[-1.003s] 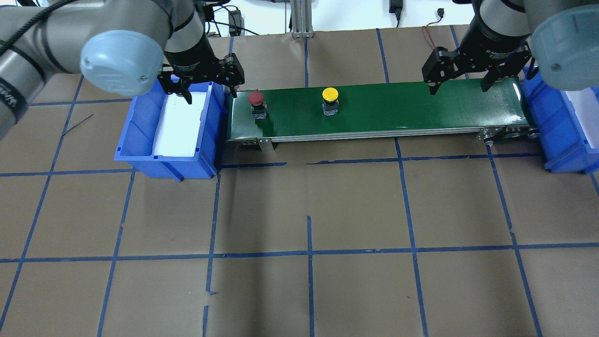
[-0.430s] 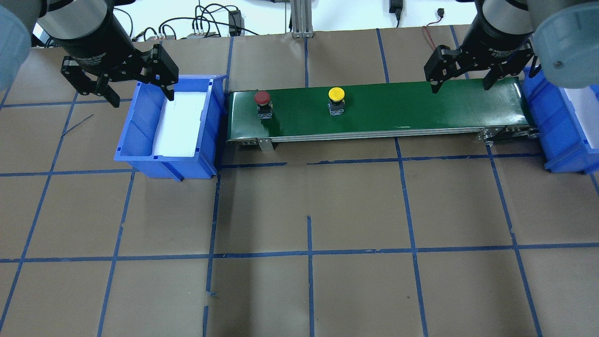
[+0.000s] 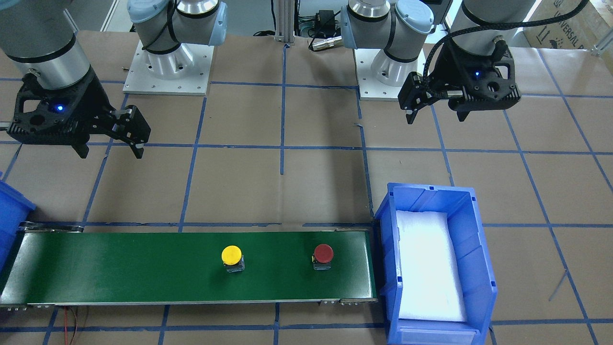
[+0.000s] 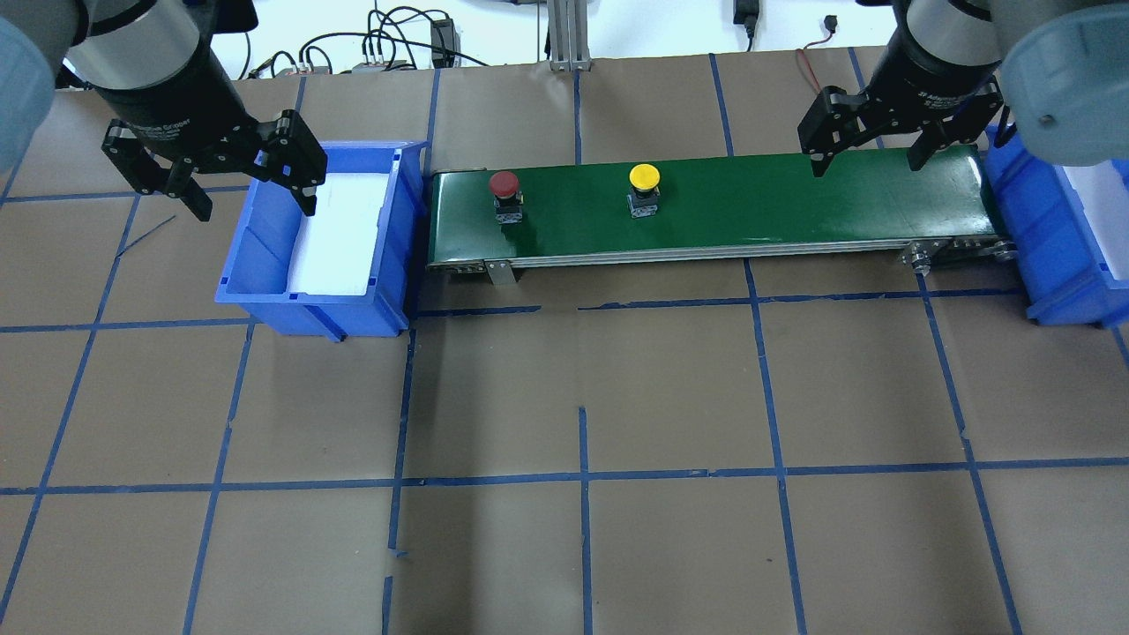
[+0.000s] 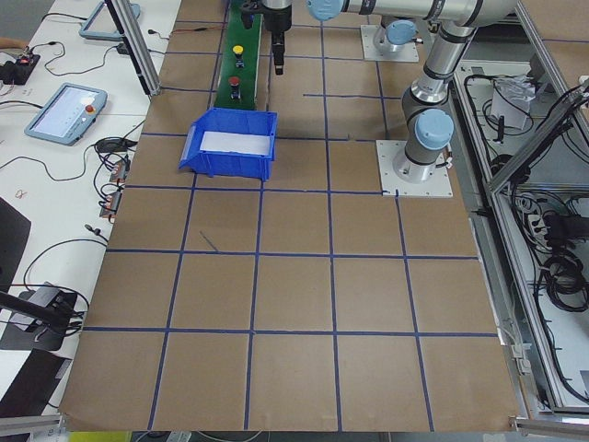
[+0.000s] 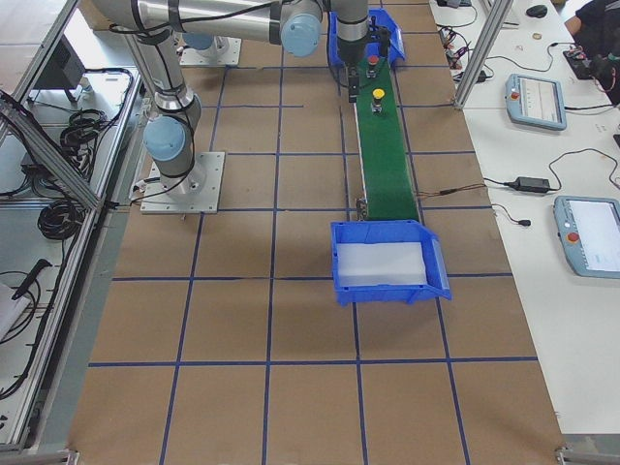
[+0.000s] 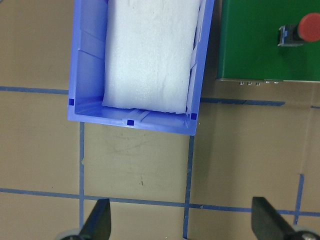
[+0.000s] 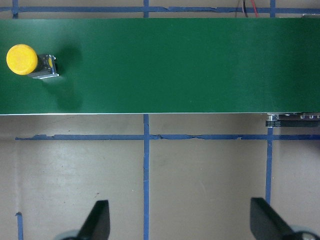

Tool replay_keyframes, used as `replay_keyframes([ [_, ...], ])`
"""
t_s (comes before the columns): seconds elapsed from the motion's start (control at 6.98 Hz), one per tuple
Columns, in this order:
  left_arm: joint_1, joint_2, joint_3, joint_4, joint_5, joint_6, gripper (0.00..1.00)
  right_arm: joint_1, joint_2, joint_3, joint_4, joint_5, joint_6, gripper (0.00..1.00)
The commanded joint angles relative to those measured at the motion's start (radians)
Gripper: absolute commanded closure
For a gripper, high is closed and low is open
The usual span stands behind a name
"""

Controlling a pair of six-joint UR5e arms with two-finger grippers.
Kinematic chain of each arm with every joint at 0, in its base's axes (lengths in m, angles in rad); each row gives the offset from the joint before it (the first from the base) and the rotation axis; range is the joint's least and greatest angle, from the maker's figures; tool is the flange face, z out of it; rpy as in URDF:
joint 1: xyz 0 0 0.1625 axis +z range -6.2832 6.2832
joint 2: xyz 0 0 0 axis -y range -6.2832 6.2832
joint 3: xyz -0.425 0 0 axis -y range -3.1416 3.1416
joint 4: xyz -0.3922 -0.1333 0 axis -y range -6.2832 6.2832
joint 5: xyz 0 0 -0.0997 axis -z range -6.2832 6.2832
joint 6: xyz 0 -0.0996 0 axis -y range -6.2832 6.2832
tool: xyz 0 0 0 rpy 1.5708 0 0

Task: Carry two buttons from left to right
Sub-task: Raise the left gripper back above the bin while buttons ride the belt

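Note:
The red button (image 4: pixel 504 185) and the yellow button (image 4: pixel 644 178) stand upright on the green conveyor belt (image 4: pixel 794 198), red near its left end, yellow left of its middle. Both show in the front view, red (image 3: pixel 323 253) and yellow (image 3: pixel 232 255). My left gripper (image 4: pixel 254 201) is open and empty, raised by the left blue bin (image 4: pixel 265 300). Its wrist view shows the bin (image 7: pixel 135 122) and the red button (image 7: pixel 306 27). My right gripper (image 4: pixel 869 163) is open and empty, raised on the robot's side of the belt's right part. Its wrist view shows the yellow button (image 8: pixel 22 59).
The left bin holds only white foam padding (image 3: pixel 428 268). A second blue bin (image 4: pixel 1058 300) stands at the belt's right end. The brown table has blue tape lines (image 4: pixel 582 476). Cables (image 4: pixel 397 44) lie beyond its far edge.
My left gripper has swung left from the gap between bin and belt to the bin's left side. Both buttons have shifted right along the belt. The right gripper has barely moved.

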Motion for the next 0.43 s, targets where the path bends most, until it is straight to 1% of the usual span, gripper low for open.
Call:
replay_keyframes([
  [0.0,0.0,-0.001,0.004,-0.001,-0.002,0.031,0.0,0.0,0.0,-0.001,0.0,0.0,0.0,0.0],
  [0.14,-0.002,-0.001,-0.002,0.072,-0.008,0.027,0.0,0.0,0.0,-0.002,0.0,0.0,0.0,0.0],
  [0.29,-0.002,-0.001,-0.005,0.088,-0.011,0.023,0.0,0.0,0.003,-0.002,-0.005,0.0,0.0,0.0],
])
